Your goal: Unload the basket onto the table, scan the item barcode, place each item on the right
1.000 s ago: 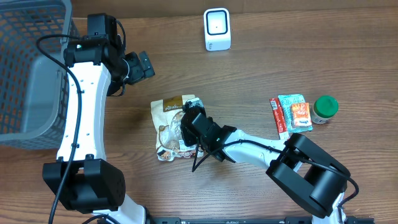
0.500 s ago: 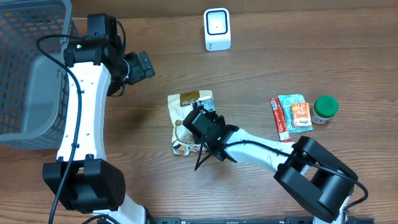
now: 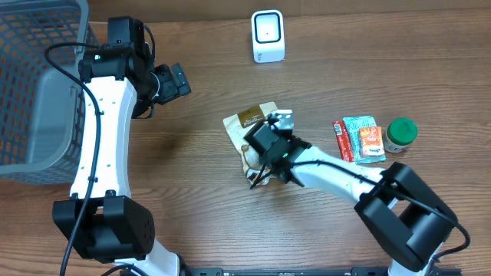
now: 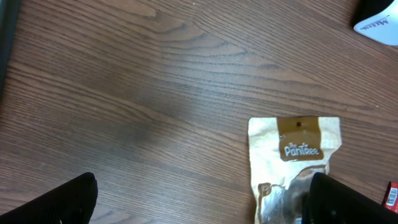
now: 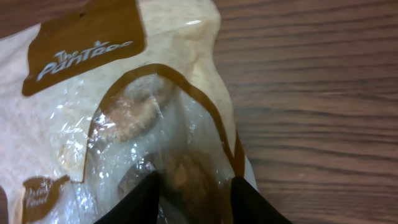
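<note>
The item is a tan and clear cookie bag (image 3: 247, 123) marked "The Pantree", at mid-table. My right gripper (image 3: 270, 144) is shut on its lower clear part; in the right wrist view both black fingers (image 5: 138, 202) flank the bag (image 5: 124, 93) around a cookie. No barcode shows on the bag in any view. The white scanner (image 3: 268, 36) stands at the back, beyond the bag. My left gripper (image 3: 175, 80) hovers high at the back left, open and holding nothing; its view looks down on the bag (image 4: 295, 155) and a corner of the scanner (image 4: 379, 18).
A grey mesh basket (image 3: 31, 92) fills the left edge. To the right of the bag lie a red packet (image 3: 343, 144), a teal and orange packet (image 3: 364, 138) and a green-lidded jar (image 3: 400, 134).
My right gripper has carried the bag to the right and towards the back, closer to the scanner, turning it slightly. The left arm has stayed still.
</note>
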`<state>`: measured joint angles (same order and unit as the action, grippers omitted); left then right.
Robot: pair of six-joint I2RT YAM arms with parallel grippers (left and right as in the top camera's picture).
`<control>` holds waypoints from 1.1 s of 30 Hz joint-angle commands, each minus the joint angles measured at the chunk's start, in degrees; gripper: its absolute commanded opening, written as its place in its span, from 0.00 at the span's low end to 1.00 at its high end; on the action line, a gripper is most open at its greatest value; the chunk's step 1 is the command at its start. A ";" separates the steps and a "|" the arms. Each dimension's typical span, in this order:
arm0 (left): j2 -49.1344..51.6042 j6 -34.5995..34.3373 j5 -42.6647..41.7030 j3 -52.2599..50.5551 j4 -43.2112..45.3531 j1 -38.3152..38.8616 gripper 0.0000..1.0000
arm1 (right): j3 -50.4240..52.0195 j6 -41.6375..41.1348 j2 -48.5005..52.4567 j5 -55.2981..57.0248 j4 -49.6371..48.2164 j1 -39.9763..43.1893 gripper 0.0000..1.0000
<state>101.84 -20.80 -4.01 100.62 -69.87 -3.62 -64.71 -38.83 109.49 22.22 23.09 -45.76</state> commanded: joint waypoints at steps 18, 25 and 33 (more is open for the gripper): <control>-1.20 0.68 0.13 0.74 0.02 0.37 1.00 | -1.99 -1.46 -6.62 -17.09 8.68 5.81 0.55; -1.18 0.68 0.15 0.74 0.02 0.37 1.00 | 1.25 -1.92 -6.58 -19.45 8.55 5.22 0.54; -1.20 0.68 0.15 0.74 0.02 0.37 0.99 | 2.89 -1.92 -6.56 -24.22 8.59 5.22 0.57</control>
<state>101.84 -20.80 -4.01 100.62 -69.87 -3.62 -62.59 -40.49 104.40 1.58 31.92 -40.23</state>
